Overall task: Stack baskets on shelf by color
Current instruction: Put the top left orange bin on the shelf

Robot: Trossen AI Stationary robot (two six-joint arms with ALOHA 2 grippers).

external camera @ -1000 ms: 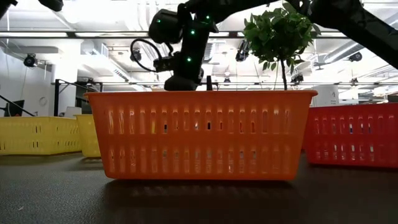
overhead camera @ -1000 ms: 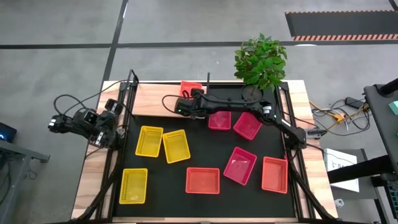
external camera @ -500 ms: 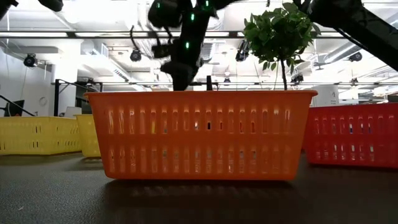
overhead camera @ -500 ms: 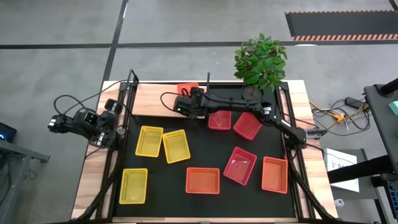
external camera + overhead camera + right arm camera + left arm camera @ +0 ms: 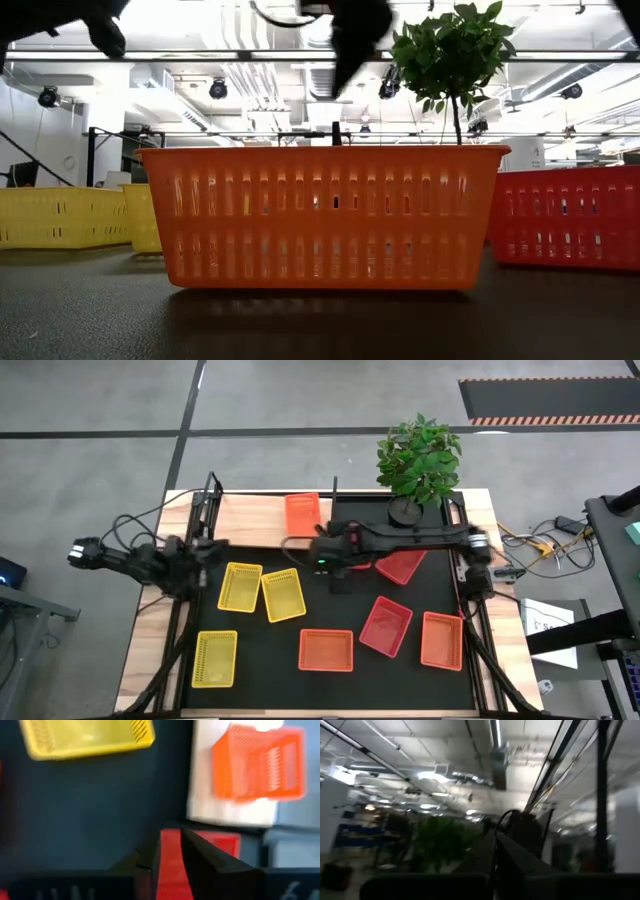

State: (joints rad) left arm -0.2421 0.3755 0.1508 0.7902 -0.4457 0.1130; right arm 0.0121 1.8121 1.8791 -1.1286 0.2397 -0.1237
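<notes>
From above: one orange basket [image 5: 302,514] sits on the light-wood shelf [image 5: 255,520] along the desk's far edge, w/ nothing stacked on it. The other eight are on the black mat [image 5: 330,680]: three yellow toward the left side, e.g. the pair [image 5: 262,590] side by side, two orange near the front edge, e.g. [image 5: 326,650], three red right of centre, e.g. [image 5: 386,626]. Right gripper [image 5: 322,552] hangs over the mat just in front of the shelf, carrying nothing; can't tell how far its fingers are spread. Left gripper [image 5: 205,550] is at the desk's left edge; finger state unclear too. Table-level view: an orange basket [image 5: 325,215] fills the frame, yellow at left, red at right. Left wrist cam: blurred ceiling, the green plant, dark framing. Right wrist cam: orange basket [image 5: 257,762] on the pale board, a yellow one [image 5: 85,737] on the mat, red just ahead of the fingers. Step, probably: first orange placed, arm going for the next. Next move calls for picking a second orange from the front & nesting it squarely on the first.
</notes>
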